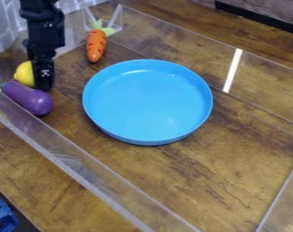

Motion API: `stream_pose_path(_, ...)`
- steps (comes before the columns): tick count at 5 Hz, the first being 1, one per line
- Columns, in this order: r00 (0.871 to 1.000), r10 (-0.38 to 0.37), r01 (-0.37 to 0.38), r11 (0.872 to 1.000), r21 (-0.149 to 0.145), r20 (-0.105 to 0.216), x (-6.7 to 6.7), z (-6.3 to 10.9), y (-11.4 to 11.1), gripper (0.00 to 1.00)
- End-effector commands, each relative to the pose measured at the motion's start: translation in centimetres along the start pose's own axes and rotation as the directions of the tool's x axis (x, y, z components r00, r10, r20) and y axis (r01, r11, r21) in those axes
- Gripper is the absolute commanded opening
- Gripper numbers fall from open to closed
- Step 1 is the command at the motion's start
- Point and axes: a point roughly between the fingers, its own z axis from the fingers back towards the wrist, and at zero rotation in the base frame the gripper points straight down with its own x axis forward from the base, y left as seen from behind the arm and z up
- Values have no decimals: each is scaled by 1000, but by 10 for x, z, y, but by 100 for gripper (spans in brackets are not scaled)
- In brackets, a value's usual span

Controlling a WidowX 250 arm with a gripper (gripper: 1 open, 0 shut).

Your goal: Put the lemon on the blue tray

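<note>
**Hovering black gripper at the lemon, left of the blue tray**

Looking down at an angle on a dark brown wooden table (pixel 173 181), the single camera view is showing a work area bounded by low clear plastic walls (pixel 76 168). A black robot arm is reaching straight down in the upper left corner, its black gripper (pixel 42 82) pointing at the tabletop. The small, smooth, yellow egg-shaped toy lemon (pixel 24 72) is sitting on the wood at the gripper's left side, partly hidden behind the near finger, so it appears to be lying at or between the fingers. The jaws seem to be standing fairly wide, but the view is not showing clearly whether they are pressing on the lemon or merely standing around it.

Just in front of the lemon and the gripper, a purple toy eggplant (pixel 29 98) is lying on its side, close to the lemon. Farther back, an orange toy carrot with a green leafy top (pixel 96 45) is lying beside the arm, well apart from the lemon.

The large, round, bright blue shallow plastic tray with a raised rim (pixel 112 122) is filling the middle of the table, to the right of the lemon and apart from it. A streak of white light is reflecting off the clear wall to the right of the tray.
</note>
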Motion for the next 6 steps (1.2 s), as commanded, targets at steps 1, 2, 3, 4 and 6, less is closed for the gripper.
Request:
stream_pose_path(1,998,6,-10,997,74,55,7,31,10,0)
stream_pose_path(2,998,8,-12,997,76,57,8,35,9,0)
stream_pose_path(3,998,9,-14,997,78,60,9,39,8,0)
stream_pose_path(4,998,10,-15,997,82,64,11,43,8,0)
stream_pose_path(6,997,8,-14,996,92,70,15,53,7,0)
